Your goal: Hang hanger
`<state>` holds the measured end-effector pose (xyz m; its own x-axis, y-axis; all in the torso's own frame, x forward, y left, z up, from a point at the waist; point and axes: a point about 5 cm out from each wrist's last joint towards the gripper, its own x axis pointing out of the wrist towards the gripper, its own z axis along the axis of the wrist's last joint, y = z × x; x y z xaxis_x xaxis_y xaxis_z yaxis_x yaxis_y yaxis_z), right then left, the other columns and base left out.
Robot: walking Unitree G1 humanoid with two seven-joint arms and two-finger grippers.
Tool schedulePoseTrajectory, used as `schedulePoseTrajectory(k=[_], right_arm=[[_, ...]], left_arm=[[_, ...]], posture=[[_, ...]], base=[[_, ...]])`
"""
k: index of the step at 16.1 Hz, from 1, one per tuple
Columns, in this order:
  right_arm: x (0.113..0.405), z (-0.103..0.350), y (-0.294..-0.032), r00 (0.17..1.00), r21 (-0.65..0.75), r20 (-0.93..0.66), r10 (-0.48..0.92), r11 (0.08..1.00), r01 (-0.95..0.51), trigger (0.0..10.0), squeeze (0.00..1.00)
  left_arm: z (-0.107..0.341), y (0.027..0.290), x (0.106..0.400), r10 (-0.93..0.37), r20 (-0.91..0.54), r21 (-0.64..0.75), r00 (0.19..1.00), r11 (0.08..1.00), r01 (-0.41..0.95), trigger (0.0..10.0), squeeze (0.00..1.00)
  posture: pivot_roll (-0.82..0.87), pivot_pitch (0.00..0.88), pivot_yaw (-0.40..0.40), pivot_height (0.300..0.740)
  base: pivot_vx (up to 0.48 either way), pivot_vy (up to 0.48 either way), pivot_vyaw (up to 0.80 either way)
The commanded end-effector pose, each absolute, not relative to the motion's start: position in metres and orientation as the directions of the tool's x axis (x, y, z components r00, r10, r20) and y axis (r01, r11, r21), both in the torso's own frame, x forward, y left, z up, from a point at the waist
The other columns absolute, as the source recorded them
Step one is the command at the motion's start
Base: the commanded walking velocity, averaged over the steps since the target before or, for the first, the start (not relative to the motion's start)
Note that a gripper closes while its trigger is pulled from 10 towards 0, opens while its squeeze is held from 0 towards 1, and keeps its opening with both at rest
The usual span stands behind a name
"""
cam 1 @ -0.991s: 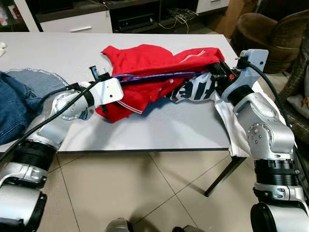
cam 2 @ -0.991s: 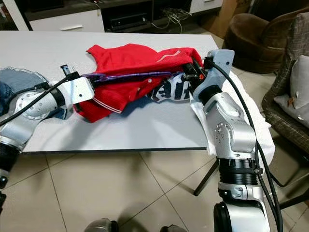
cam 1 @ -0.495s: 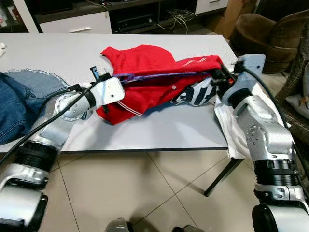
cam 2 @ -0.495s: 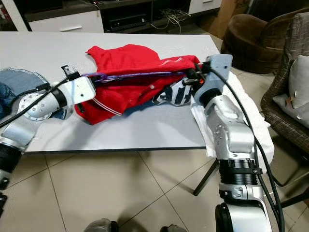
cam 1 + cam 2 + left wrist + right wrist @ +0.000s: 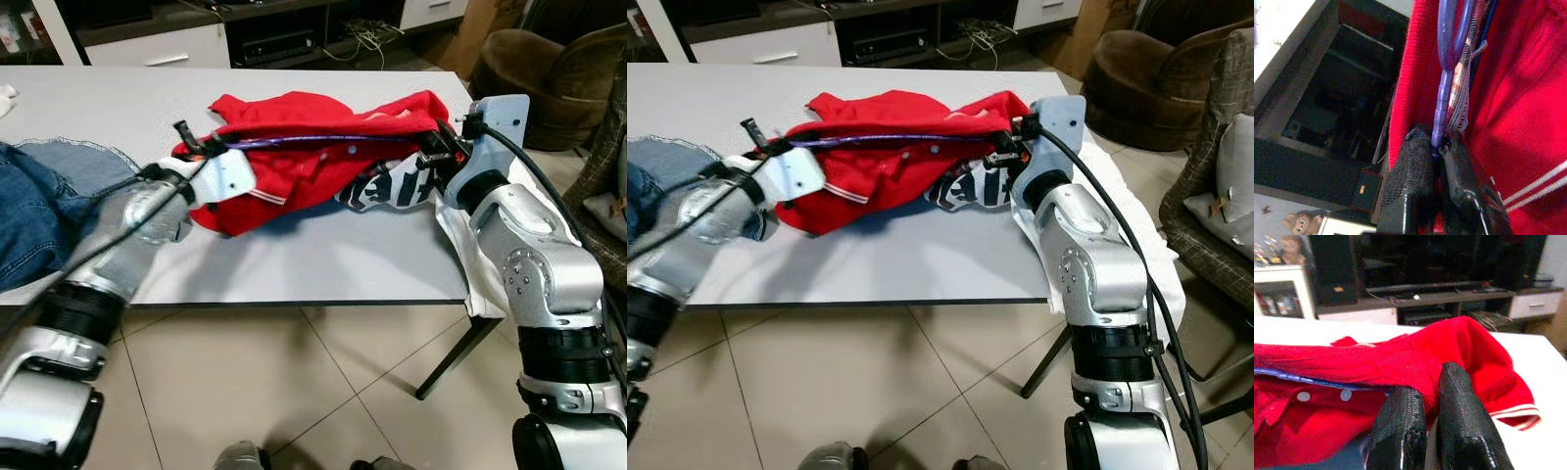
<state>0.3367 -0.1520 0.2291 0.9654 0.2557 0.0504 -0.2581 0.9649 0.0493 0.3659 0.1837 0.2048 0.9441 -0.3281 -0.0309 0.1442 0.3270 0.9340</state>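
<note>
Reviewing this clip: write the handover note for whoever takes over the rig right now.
Left tool: shut on the purple hanger, partly inside the red shirt.
Right tool: shut on the shirt's fabric at its far end.
Both hold the shirt stretched over the white table; jeans lie at the table's left.
Done: hanger is partly inside the shirt.
Left: getting the hanger fully in, then hanging it up; no rail or hook in view.
</note>
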Motion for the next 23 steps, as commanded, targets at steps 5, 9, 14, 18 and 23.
schedulePoseTrajectory(k=[5,9,14,18,23], right_arm=[[0.322,0.242,-0.128,0.969,-0.099,0.061,0.240,0.967,-0.233,10.0,0.00],[0.327,0.245,-0.088,0.947,-0.169,0.064,0.314,0.939,-0.300,10.0,0.00],[0.333,0.227,-0.078,0.950,-0.282,0.026,0.310,0.914,-0.291,10.0,0.00],[0.330,0.206,-0.066,0.936,-0.395,-0.028,0.351,0.856,-0.332,10.0,0.00],[0.337,0.199,-0.097,0.975,-0.418,-0.018,0.220,0.885,-0.207,10.0,0.00]], left_arm=[[0.190,0.190,0.378,-0.159,-0.067,0.915,0.985,0.383,0.124,10.0,0.09],[0.175,0.135,0.375,-0.317,-0.111,0.843,0.942,0.471,0.258,10.0,0.09],[0.169,0.100,0.366,-0.429,-0.135,0.787,0.893,0.502,0.360,10.0,0.08],[0.185,0.086,0.366,-0.491,-0.101,0.793,0.865,0.485,0.368,10.0,0.07],[0.184,0.099,0.371,-0.434,-0.119,0.787,0.893,0.507,0.351,10.0,0.07]], posture=[[0.05,0.031,-0.004,0.740],[0.05,0.030,0.001,0.740],[0.07,0.029,-0.002,0.740],[0.07,0.029,0.002,0.740],[0.06,0.028,0.011,0.740]], base=[[0.000,0.000,0.00],[0.000,0.000,0.00],[0.000,0.000,0.00],[0.000,0.000,0.00],[0.000,0.000,0.00]])
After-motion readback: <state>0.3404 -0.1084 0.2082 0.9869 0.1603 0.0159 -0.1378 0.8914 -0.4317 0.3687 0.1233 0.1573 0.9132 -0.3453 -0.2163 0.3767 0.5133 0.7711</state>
